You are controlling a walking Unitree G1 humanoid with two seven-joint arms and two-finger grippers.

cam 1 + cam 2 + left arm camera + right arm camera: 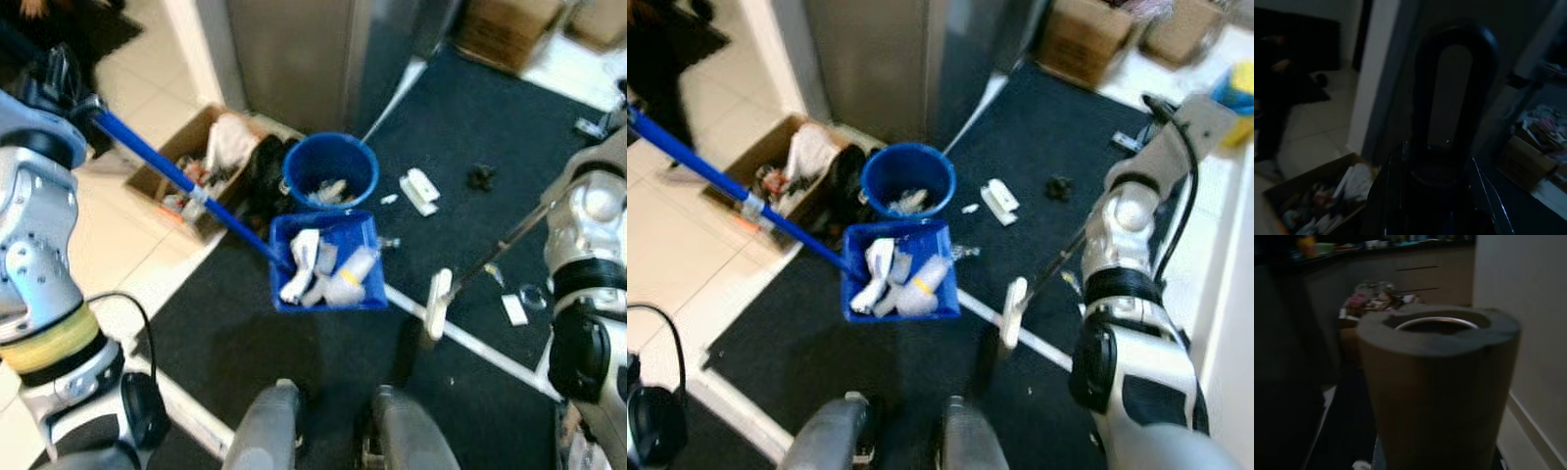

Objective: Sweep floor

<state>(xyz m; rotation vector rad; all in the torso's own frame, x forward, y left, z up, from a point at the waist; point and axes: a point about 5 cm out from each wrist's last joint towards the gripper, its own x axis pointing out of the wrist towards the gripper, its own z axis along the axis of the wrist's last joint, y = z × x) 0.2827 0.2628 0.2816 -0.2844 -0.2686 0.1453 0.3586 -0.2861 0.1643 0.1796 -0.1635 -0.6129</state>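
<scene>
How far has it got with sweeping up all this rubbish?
Partly done: the blue plastic dustpan holds white scraps, and the round blue bucket has some inside. In hand: the dustpan hovers beside the bucket, not yet tipped. Left: a white box, a dark clump and bits on the dark carpet.

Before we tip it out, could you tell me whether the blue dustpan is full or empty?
Full: the blue dustpan holds a heap of white wrappers and a small bottle, and hovers over the dark mat right beside the blue bucket.
</scene>
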